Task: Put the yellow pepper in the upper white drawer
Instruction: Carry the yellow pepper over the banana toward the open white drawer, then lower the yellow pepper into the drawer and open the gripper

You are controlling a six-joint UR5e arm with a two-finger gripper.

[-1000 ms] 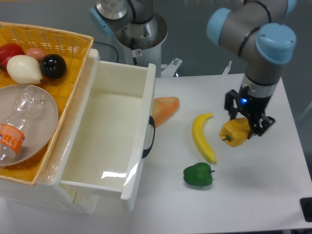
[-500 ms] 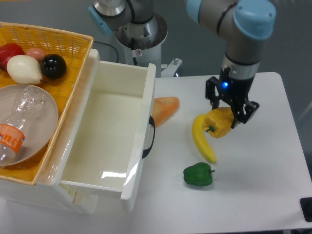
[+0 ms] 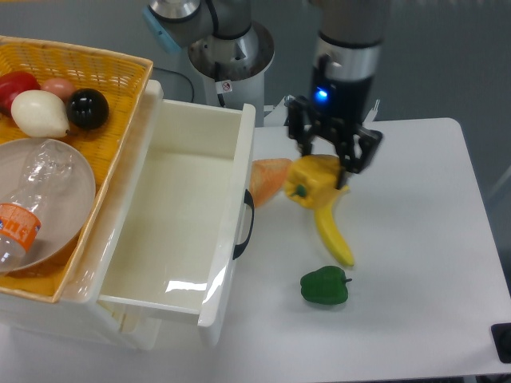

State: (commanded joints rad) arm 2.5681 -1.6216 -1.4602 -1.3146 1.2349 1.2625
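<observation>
The yellow pepper point(image 3: 314, 182) hangs clamped in the pincer point(image 3: 327, 163) — off the table.

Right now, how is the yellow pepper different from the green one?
The yellow pepper hangs in the gripper above the table; the green pepper lies on the table, untouched. The yellow one looks bigger and sits nearer the drawer. Both are lumpy, with short stems.

Pepper point(image 3: 313, 182) is held clamped in the pincer point(image 3: 330, 163), lifted above the desk point(image 3: 415, 263), over the banana point(image 3: 331, 231) top, beside the carrot point(image 3: 267, 177). Drawer point(image 3: 172, 231) is pulled open at left. Green pepper point(image 3: 325, 286) lies below.
</observation>
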